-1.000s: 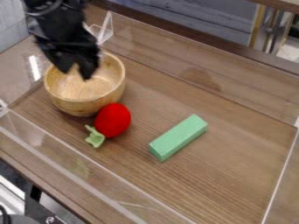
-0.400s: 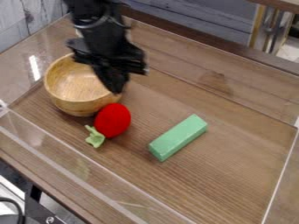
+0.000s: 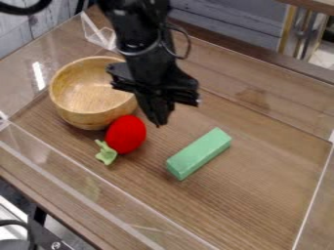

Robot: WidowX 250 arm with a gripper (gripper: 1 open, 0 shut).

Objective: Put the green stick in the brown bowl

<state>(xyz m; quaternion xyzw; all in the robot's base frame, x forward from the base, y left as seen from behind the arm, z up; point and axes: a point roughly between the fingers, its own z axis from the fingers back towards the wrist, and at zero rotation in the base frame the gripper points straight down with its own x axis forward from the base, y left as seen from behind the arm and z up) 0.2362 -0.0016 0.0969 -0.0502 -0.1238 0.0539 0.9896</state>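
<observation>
The green stick (image 3: 198, 153) is a light green block lying flat on the wooden table, right of centre. The brown bowl (image 3: 89, 92) is a round wooden bowl standing at the left with nothing in it. My black gripper (image 3: 162, 116) hangs between the two, pointing down, its fingers pressed together with nothing between them. It sits just up and left of the stick, not touching it, and to the right of the bowl.
A red strawberry-like toy (image 3: 125, 134) with a green leaf lies just below the bowl, left of the gripper. Clear plastic walls (image 3: 53, 161) ring the table. Furniture legs stand behind the back edge.
The gripper has moved from above the bowl rightward and down toward the stick, and its fingers have stayed shut.
</observation>
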